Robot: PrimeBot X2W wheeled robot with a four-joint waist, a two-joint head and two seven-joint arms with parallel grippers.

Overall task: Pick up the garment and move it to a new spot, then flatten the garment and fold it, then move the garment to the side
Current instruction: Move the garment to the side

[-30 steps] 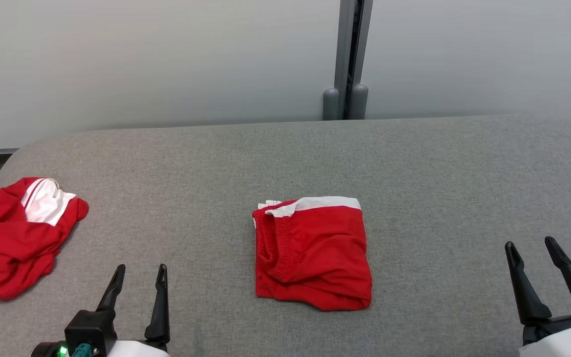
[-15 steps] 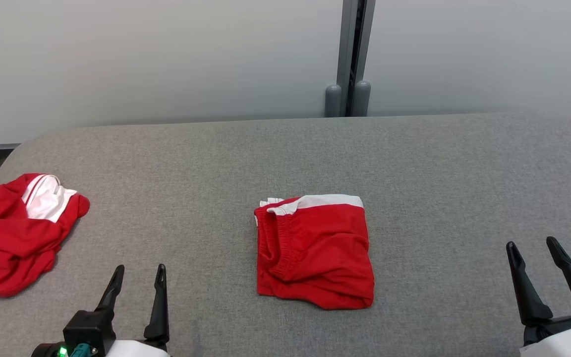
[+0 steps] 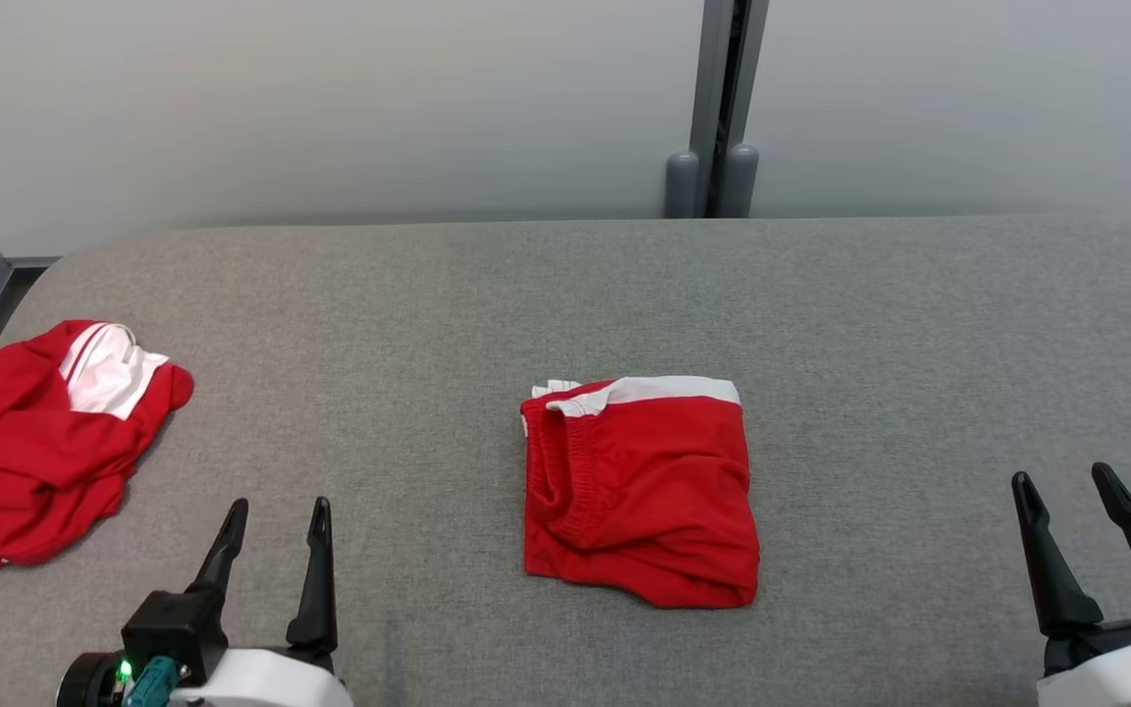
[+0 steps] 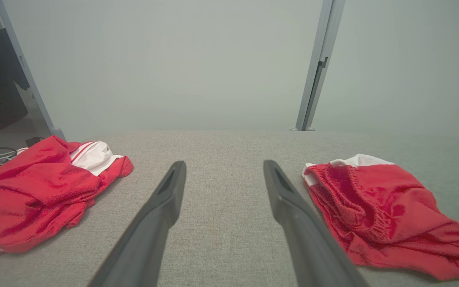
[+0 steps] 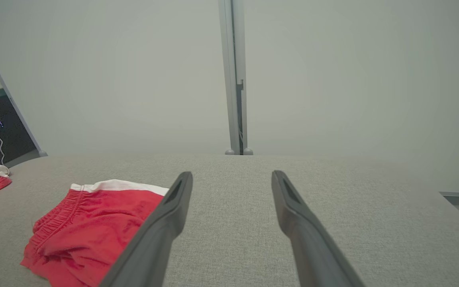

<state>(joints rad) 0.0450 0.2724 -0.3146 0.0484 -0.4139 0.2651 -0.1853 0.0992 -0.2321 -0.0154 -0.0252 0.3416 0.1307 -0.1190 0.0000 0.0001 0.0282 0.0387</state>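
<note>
Fold looks done; I judge the move aside is next.
Head view: folded garment [image 3: 639, 491] lies mid-way across the table [image 3: 821, 314], between my left gripper [image 3: 280, 503] and right gripper [image 3: 1062, 474], both spread wide, empty. Left wrist view: garment off right. Right wrist view: low left. Next calls for reaching in and pinching its edges.

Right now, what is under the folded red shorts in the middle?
The folded red shorts lie on the grey fabric surface, which shows all around them. The patch directly beneath is covered, so nothing there can be seen.
</note>
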